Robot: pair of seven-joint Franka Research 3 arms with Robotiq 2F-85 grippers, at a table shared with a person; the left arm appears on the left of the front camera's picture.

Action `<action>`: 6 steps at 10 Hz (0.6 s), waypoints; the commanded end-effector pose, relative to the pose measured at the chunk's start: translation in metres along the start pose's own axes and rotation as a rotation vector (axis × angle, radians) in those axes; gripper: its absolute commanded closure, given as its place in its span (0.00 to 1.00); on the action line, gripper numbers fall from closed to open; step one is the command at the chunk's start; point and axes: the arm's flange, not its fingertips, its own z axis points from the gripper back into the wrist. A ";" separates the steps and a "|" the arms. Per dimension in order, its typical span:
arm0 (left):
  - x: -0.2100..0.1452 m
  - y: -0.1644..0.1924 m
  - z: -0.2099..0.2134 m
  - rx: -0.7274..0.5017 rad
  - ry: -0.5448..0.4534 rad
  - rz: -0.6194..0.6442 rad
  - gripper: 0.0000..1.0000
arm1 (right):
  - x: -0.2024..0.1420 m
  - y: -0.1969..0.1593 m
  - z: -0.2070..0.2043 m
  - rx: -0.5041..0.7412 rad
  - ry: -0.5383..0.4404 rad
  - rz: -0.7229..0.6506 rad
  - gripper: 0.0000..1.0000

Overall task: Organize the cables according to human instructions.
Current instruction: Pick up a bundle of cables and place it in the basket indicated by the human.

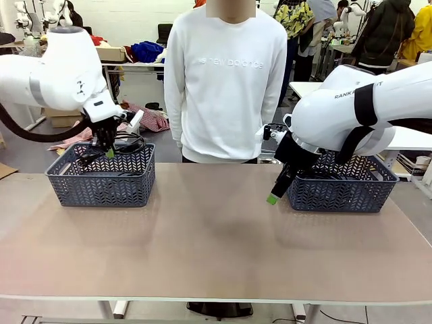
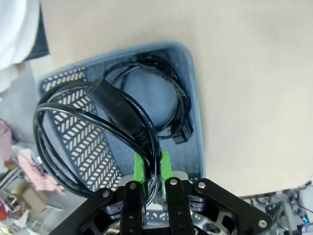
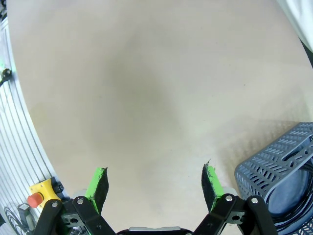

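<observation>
Left end effector point(image 1: 108, 150) is seen hovering over the left basket point(image 1: 101, 181) at about 9 o'clock on the bench point(image 1: 209, 236), clamped tight on a coiled black cable point(image 2: 88, 132); in the left wrist view the cord is pinched between the green pads point(image 2: 140, 169) and the loop with its plug hangs above the basket, clear of the floor of it. A second coiled cable point(image 2: 161, 98) is seen lying flat inside that same basket, plug end at its 4 o'clock. Right end effector point(image 3: 155, 182) is held with jaws spread wide, nothing between them, above bare bench just beside the right basket point(image 1: 341, 189) at about 3 o'clock; in the front view it point(image 1: 273, 197) is tilted down at the basket's near-left corner. Black cord is glimpsed inside the right basket in the right wrist view, count not tellable. A person in a white sweatshirt point(image 1: 226, 81) is stood at 12 o'clock behind the bench.
</observation>
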 end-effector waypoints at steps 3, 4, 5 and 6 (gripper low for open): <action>-0.014 -0.003 -0.031 0.040 -0.019 -0.014 1.00 | 0.000 0.000 0.001 -0.004 -0.001 0.002 0.00; -0.015 -0.001 -0.037 0.039 -0.013 -0.014 1.00 | 0.000 0.000 0.001 -0.004 -0.001 0.002 0.00; -0.016 -0.001 -0.041 0.036 -0.016 -0.020 1.00 | 0.000 0.000 0.001 -0.004 -0.001 0.002 0.00; -0.018 -0.002 -0.046 0.020 -0.015 -0.016 1.00 | 0.000 0.000 0.001 -0.004 -0.001 0.002 0.00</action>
